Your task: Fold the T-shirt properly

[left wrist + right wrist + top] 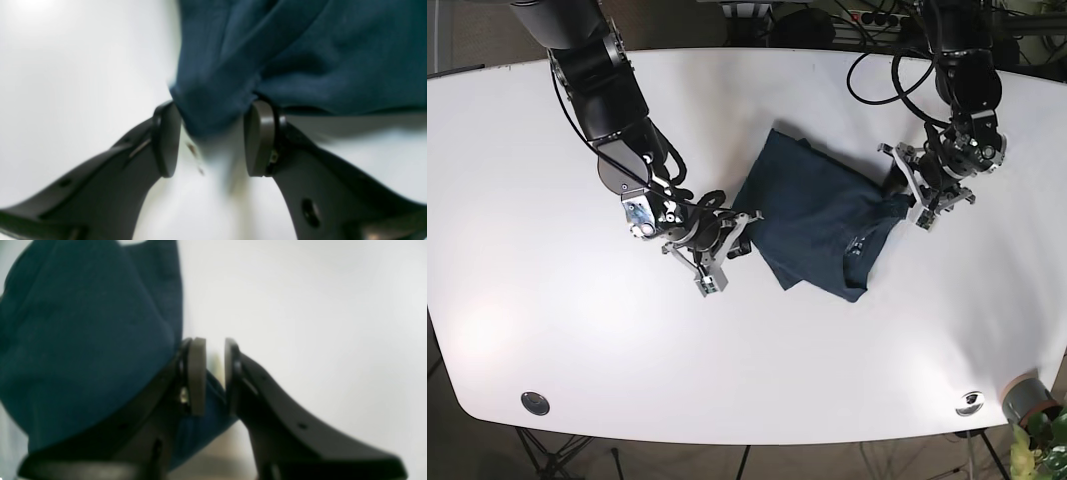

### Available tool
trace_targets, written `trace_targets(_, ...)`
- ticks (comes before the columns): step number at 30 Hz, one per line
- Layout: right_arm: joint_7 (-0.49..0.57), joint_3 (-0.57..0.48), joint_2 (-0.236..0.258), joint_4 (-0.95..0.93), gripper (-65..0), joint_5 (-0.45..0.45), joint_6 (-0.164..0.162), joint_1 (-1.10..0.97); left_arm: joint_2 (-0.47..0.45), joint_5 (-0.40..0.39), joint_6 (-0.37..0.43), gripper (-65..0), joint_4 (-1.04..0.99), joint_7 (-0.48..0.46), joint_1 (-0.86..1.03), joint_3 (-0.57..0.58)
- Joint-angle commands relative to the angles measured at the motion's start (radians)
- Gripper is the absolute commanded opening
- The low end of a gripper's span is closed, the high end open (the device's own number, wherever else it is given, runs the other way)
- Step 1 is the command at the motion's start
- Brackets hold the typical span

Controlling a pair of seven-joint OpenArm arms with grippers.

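Note:
A dark blue T-shirt (822, 220) lies partly folded and rumpled on the white table (527, 250). In the base view my left gripper (905, 192) is at the shirt's right edge. In the left wrist view its jaws stand wide apart (213, 113), with a bunched corner of the shirt (300, 50) reaching in between the tips, blurred and not pinched. My right gripper (737, 232) is at the shirt's left edge. In the right wrist view (214, 346) its pads are a narrow gap apart, with the shirt (83, 340) lying beside and under the left finger (196, 373).
Two round metal fittings sit near the table's front edge (534, 403) (970, 402). A potted plant (1032, 410) stands off the front right corner. Cables (877, 70) trail over the back edge by the left arm.

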Motion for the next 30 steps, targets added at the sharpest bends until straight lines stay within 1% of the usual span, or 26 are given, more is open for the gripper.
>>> trace_targets(1, 0.016, 0.007, 0.018, 0.035, -56.8, 0.008, 0.004, -0.004, -0.008, -0.009, -0.001, -37.6, -0.021, -0.010, -0.065, 0.018)
trace_targets(4, 0.016, 0.007, 0.044, 0.087, -56.8, 0.011, 0.004, -0.043, -0.013, -0.009, -0.001, -37.6, -0.075, -0.010, -0.119, 0.073)
trace_targets(8, 0.014, 0.008, 0.067, 0.171, -56.8, 0.010, 0.001, -0.103, -0.024, -0.009, -0.001, -37.6, -0.156, -0.013, -0.191, 0.107)
trace_targets(10, 0.013, 0.008, 0.075, 0.212, -56.8, 0.008, -0.002, -0.136, -0.024, -0.009, -0.001, -37.6, -0.230, -0.018, -0.243, 0.128)
trace_targets(12, 0.013, 0.008, 0.075, 0.236, -56.8, 0.008, -0.003, -0.159, -0.024, -0.009, -0.001, -37.6, -0.286, -0.042, -0.288, 0.159)
trace_targets(16, 0.011, 0.008, 0.075, 0.294, -56.8, 0.008, -0.003, -0.222, -0.024, -0.009, -0.001, -37.6, -0.405, -0.131, -0.371, 0.247)
trace_targets(19, 0.011, 0.008, 0.074, 0.331, -56.8, 0.008, -0.005, -0.264, -0.022, -0.009, -0.001, -37.6, -0.463, -0.161, -0.415, 0.266)
trace_targets(23, 0.011, 0.002, 0.061, 0.346, -56.8, 0.013, -0.005, -0.290, -0.021, -0.009, -0.001, -37.6, -0.507, -0.170, -0.483, 0.266)
trace_targets(25, 0.011, 0.004, 0.034, 0.364, -56.8, 0.013, -0.005, -0.308, -0.025, -0.009, -0.001, -37.6, -0.512, -0.164, -0.514, 0.266)
trace_targets(27, 0.011, 0.008, 0.023, 0.377, -56.8, 0.008, -0.005, -0.322, -0.034, -0.009, -0.001, -37.6, -0.512, -0.164, -0.533, 0.265)
trace_targets(30, 0.011, 0.010, 0.026, 0.398, -56.8, 0.016, -0.005, -0.324, -0.076, -0.009, -0.001, -37.6, -0.506, -0.164, -0.556, 0.265)
